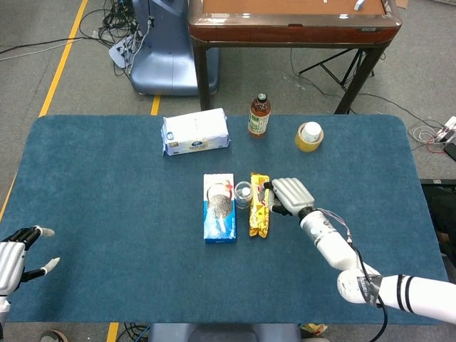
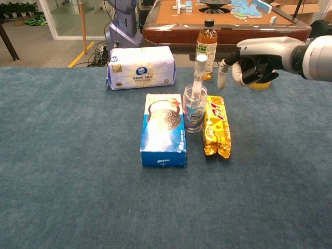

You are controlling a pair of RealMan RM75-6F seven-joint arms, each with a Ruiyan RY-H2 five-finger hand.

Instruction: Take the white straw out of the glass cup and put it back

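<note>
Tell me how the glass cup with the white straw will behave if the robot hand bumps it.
The glass cup is tall, narrow and apparently empty apart from the white straw, so it may tip easily. The blue cookie box and yellow snack pack close on either side could limit sliding. Clear glass is probably smooth, so slippery, and fragile.

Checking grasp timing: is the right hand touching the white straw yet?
Apart. The chest view shows a clear gap of background between the right hand and the straw, which stands in the cup.
</note>
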